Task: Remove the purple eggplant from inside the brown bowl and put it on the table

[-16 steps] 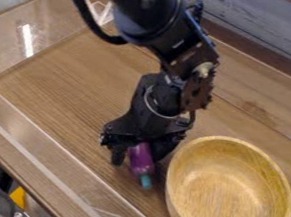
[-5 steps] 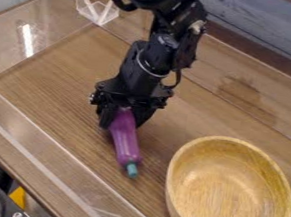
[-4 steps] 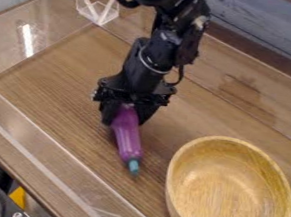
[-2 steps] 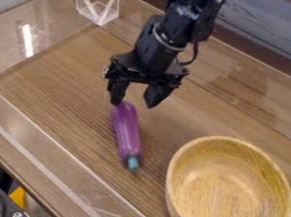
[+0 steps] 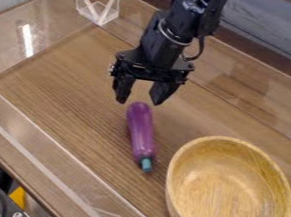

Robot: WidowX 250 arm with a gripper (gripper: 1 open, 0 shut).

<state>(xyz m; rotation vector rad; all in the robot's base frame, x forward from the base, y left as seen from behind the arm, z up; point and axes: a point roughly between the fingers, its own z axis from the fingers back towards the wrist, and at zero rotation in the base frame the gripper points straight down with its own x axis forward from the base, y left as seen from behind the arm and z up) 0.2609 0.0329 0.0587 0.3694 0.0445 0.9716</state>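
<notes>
The purple eggplant (image 5: 141, 133) lies flat on the table (image 5: 71, 81), its teal stem cap pointing toward the front edge, just left of the brown bowl (image 5: 229, 195). The bowl holds nothing. My gripper (image 5: 141, 91) hangs just above the eggplant's far end, pointing steeply down. Its two dark fingers are spread wide and hold nothing; they are clear of the eggplant.
Low clear acrylic walls (image 5: 45, 173) run along the table's edges. A clear acrylic stand (image 5: 95, 5) sits at the back left. A grey plank wall (image 5: 274, 22) rises behind the table.
The gripper has opened, let go of the eggplant and risen away from it toward the back. The eggplant now lies free on the table, a little farther right, closer to the bowl.
</notes>
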